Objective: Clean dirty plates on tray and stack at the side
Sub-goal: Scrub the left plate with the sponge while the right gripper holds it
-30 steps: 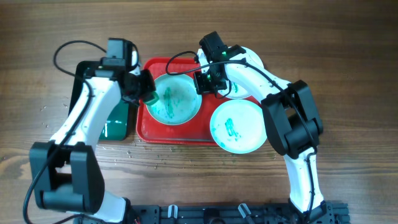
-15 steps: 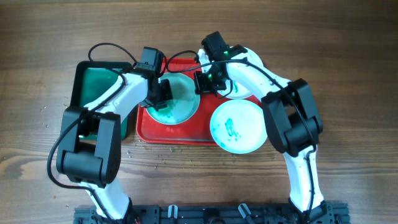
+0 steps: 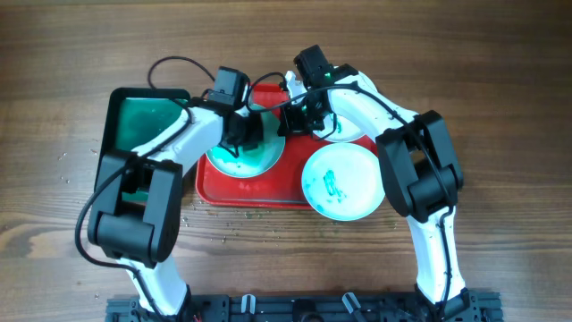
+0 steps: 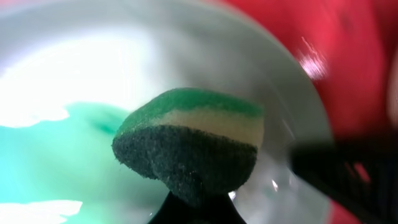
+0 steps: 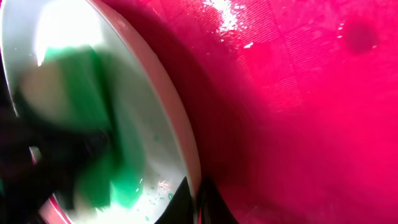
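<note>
While the left arm scrubs, the big wooden surface holds two trays. The red tray sits in the middle. A dark green tray lies just beside it on the left.

Next come three plates. The first plate lies on the red tray with green smears on its face. The second plate, smeared too, sits at the tray's front right corner, partly over the rim. The third plate is at the back right, mostly under the right arm.

The sponge is smaller, and it is right at the first plate's face. The left pincer is clenched on the sponge. The right pincer looks to be pinching that same plate's rim, and seems to tip that edge up a little.

If the sponge pushes too hard, the wet rim could slip out of the pinch. Then the plate could drop flat or slide into the second plate. A hard push could also shove the red tray along.

The left pincer's fingers are cut off at the bottom of its wrist view. The right wrist view is blurry, so the grip there is hard to see. I cannot tell how dirty the third plate is.
</note>
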Controlling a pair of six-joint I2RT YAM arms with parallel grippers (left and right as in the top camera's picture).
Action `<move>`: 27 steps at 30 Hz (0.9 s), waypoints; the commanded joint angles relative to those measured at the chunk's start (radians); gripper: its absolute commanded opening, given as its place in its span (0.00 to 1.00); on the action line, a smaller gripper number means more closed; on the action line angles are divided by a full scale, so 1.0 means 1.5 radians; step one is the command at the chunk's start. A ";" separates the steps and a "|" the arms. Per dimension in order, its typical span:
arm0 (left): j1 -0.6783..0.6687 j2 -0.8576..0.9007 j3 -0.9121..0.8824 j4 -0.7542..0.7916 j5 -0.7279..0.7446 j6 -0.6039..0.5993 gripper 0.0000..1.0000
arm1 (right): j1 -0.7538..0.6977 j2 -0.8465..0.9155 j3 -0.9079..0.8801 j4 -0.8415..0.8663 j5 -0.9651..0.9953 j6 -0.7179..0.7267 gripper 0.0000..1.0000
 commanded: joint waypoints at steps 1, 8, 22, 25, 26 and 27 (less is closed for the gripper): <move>0.041 0.014 -0.005 0.010 -0.197 -0.100 0.04 | 0.010 0.029 -0.005 -0.002 -0.024 -0.011 0.04; 0.030 0.014 -0.005 -0.087 0.182 0.062 0.04 | 0.010 0.029 -0.005 0.004 -0.023 -0.013 0.04; -0.006 0.023 -0.005 0.032 -0.007 -0.063 0.04 | 0.010 0.029 -0.005 0.005 -0.024 -0.012 0.04; 0.013 0.023 -0.005 0.030 -0.142 -0.115 0.04 | 0.010 0.029 -0.005 0.005 -0.023 -0.013 0.04; 0.022 0.023 -0.005 0.023 -0.174 -0.133 0.04 | 0.010 0.029 -0.005 0.006 -0.023 -0.013 0.04; 0.030 0.023 -0.005 0.014 -0.187 -0.146 0.04 | 0.010 0.029 -0.005 0.006 -0.023 -0.013 0.04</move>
